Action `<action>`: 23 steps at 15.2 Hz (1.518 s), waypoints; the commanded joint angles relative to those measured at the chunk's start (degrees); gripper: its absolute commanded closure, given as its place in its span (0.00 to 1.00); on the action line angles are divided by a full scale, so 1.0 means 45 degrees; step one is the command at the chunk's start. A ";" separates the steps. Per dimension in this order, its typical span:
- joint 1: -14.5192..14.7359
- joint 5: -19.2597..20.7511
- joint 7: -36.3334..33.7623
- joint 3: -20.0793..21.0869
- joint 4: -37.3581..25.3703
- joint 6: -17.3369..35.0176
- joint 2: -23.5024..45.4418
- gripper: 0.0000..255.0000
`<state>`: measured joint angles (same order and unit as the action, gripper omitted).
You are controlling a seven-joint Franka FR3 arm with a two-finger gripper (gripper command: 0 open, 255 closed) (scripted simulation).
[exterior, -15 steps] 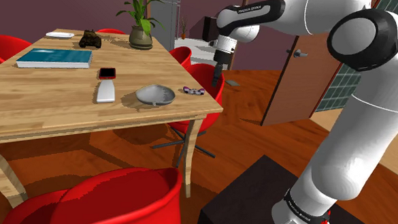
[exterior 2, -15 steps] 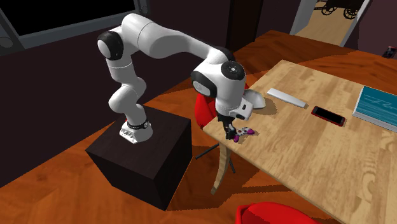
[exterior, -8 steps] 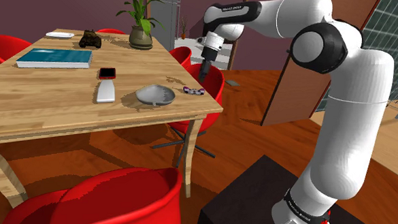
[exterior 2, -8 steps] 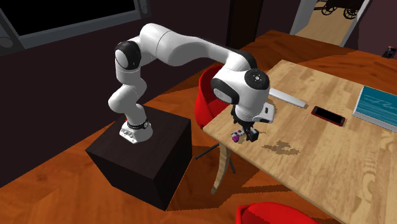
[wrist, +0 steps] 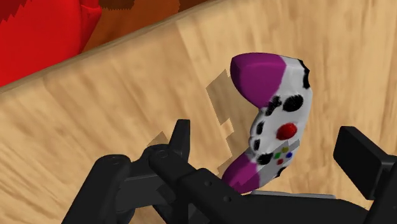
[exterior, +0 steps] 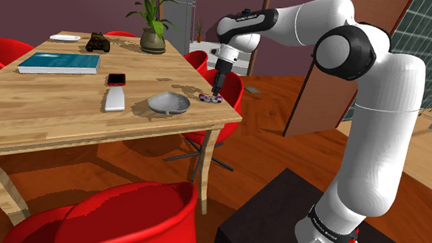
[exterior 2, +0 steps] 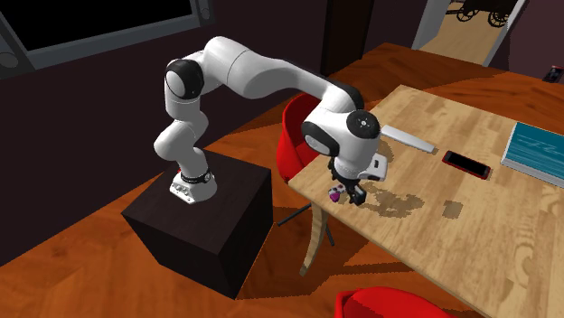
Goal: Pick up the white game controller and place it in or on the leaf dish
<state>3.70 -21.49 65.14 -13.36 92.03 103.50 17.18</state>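
Observation:
The game controller [wrist: 277,121] is white with purple grips and lies flat on the wooden table [exterior: 59,108], close to its corner. My gripper [wrist: 266,129] is open and hangs just over it; the black fingers [wrist: 180,137] stand either side without touching it. In the shoulder view the gripper [exterior: 215,86] is right above the controller [exterior: 210,98]. The grey leaf dish [exterior: 169,103] sits a short way toward that view's left. In the second exterior view the gripper [exterior 2: 352,192] is beside the controller [exterior 2: 337,192], and the arm hides the dish.
On the table are a white remote [exterior: 115,98], a red-and-black phone [exterior: 116,78], a teal book [exterior: 59,63], a potted plant [exterior: 152,30] and a dark toy [exterior: 96,42]. Red chairs [exterior: 228,91] stand around it. The dark stand [exterior 2: 203,230] is below.
The arm has swung toward the table corner and lowered. The gripper now hangs right over the controller, which has not moved.

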 commanded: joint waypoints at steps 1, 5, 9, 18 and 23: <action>0.0004 -0.0005 0.0023 0.0001 0.0081 0.0077 -0.0008 0.00; 0.0004 -0.0005 0.0023 0.0001 0.0080 0.0077 -0.0008 0.00; 0.0004 -0.0005 0.0022 0.0001 0.0076 0.0073 -0.0006 1.00; 0.0683 0.1240 -0.0219 0.0067 0.0548 0.0815 -0.0610 0.00; 0.1765 0.3494 -0.0828 0.0254 0.1880 0.2487 -0.1401 0.00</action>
<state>11.40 -6.41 61.53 -12.26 99.84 113.70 10.86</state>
